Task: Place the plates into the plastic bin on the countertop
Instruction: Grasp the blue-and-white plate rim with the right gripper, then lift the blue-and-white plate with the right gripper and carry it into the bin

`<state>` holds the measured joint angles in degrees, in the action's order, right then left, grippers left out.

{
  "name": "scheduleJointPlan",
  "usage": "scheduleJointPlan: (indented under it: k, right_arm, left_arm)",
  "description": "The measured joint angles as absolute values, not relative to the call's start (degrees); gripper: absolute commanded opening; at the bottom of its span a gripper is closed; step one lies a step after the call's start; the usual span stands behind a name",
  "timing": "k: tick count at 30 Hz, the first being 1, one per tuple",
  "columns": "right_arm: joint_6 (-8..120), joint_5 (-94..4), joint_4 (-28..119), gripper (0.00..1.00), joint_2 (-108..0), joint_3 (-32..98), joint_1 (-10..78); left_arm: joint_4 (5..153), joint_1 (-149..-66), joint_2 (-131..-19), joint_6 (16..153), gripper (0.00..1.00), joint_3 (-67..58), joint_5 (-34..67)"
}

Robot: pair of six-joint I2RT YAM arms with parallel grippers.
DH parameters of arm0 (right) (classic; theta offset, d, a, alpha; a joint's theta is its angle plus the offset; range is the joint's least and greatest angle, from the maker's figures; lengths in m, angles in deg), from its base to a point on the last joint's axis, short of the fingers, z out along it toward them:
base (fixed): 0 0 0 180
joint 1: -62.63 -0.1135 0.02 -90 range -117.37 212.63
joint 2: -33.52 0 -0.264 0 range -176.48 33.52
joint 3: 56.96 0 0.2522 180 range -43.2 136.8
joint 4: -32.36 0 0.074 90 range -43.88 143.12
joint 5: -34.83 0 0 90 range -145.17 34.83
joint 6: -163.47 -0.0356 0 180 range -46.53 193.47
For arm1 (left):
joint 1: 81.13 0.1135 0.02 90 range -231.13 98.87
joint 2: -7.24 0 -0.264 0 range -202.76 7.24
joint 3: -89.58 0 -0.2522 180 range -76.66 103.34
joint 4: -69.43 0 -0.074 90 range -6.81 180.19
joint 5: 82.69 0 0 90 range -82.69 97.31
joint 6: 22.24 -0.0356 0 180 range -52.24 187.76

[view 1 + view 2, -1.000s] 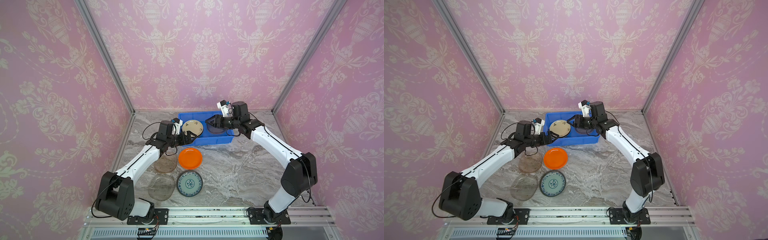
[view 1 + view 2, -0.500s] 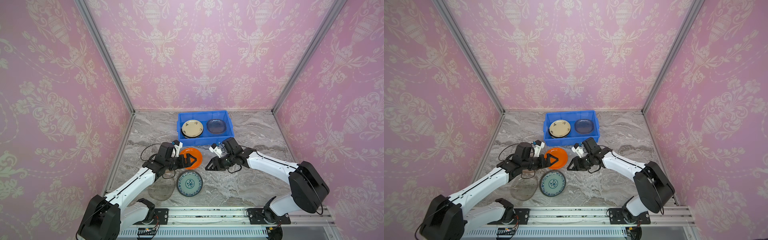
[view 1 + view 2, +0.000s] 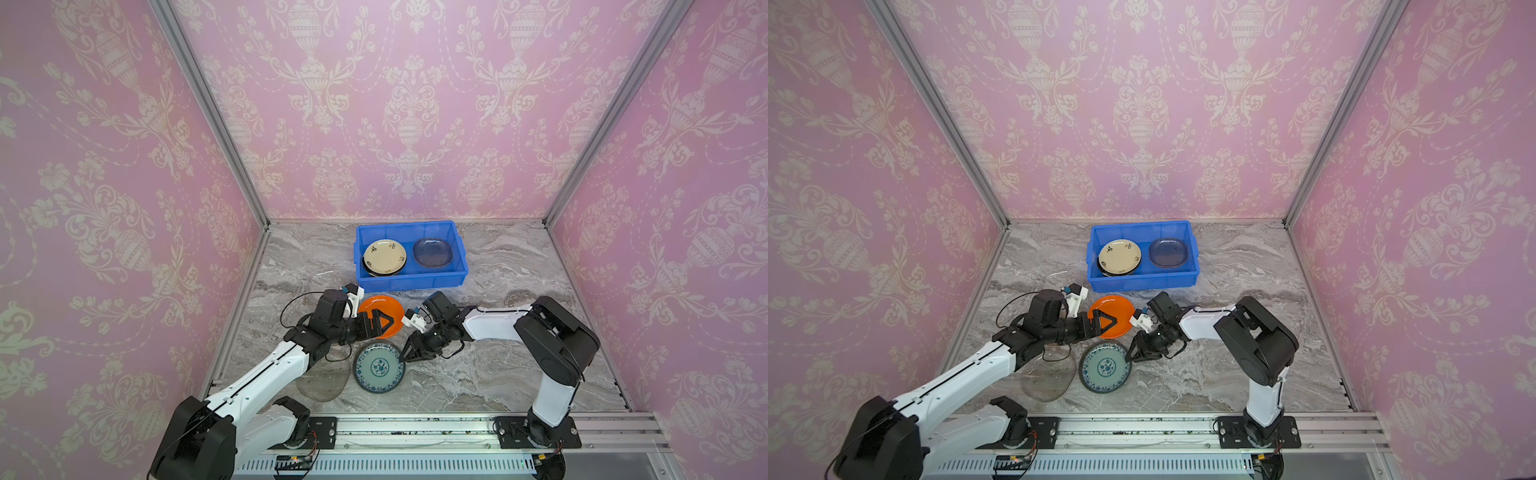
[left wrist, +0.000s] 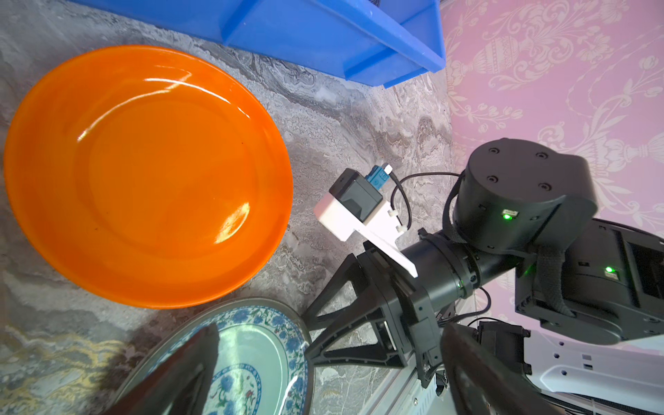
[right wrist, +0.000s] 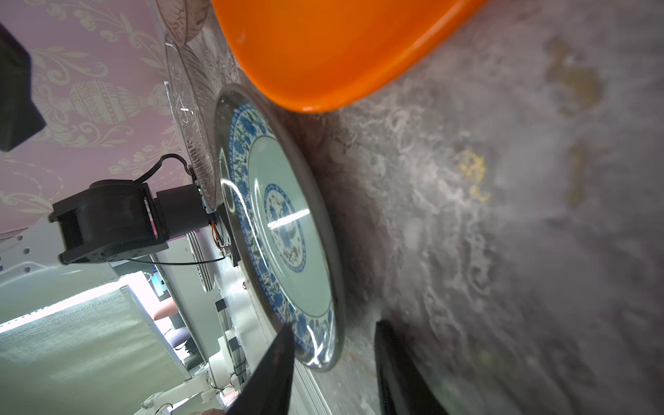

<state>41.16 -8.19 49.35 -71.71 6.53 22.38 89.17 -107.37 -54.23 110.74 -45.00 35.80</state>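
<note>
Currently your right hand (image 3: pixel 403 358), parted and unclamped, is straddling the rim, the only purchase, of the teal-patterned plate (image 3: pixel 377 370) lying near the front edge of the tabletop (image 3: pixel 498 374), apart from the plastic bin (image 3: pixel 409 283). Your left hand (image 3: pixel 380 323) is hovering released above the orange plate (image 3: pixel 386 305).

Lab mock-up booth: wallpapered panels (image 3: pixel 407 104), aluminium frame (image 3: pixel 210 112), countertop (image 3: pixel 498 374)

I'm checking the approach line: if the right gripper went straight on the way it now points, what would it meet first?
The teal plate. The right gripper points at its near rim, and in the right wrist view its open jaws stand either side of that edge. Contact looks close, though depth is hard to judge.
</note>
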Motion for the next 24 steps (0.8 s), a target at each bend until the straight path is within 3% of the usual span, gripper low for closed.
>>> scheduleJointPlan:
  k: [7,16,24]
  right_arm:
    - [40.02,-8.39,47.88,0.20,-73.77,7.65,21.92]
    - [40.04,-8.96,48.23,0.15,-73.92,7.74,21.92]
    - [40.92,-9.70,49.22,0.00,-73.92,7.95,21.92]
  left_arm:
    - [88.60,-107.37,-55.46,110.96,0.97,-45.00,35.21]
    - [88.34,-107.37,-57.47,111.02,0.97,-45.00,35.21]
    - [88.38,-107.37,-57.64,111.20,0.97,-44.91,35.19]
